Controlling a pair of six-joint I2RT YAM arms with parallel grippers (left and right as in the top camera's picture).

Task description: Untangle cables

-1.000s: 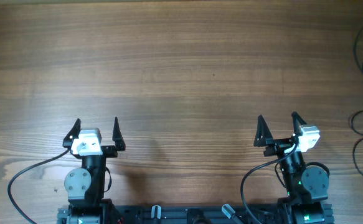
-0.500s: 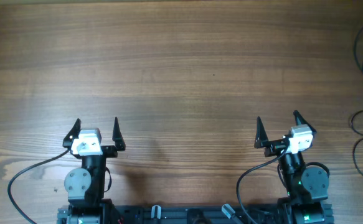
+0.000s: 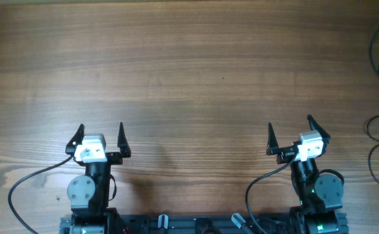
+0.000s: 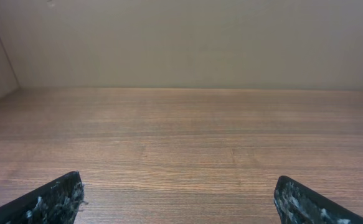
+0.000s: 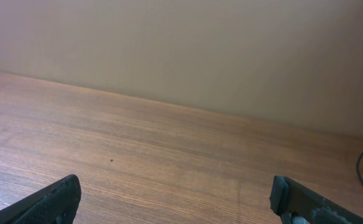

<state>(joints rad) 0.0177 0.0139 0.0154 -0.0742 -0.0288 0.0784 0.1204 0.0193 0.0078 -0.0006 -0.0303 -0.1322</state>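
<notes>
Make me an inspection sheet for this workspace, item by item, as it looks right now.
Surface: wooden table, brown grain.
Job's things: thin black cables in loose loops at the right edge, partly out of frame.
Clutter: nothing seen.
Grippers: left gripper and right gripper both open, holding nothing, near the arm bases.
Cables: thicker black arm cables curve from both arm bases.
Surroundings: plain beige wall behind the table.
</notes>
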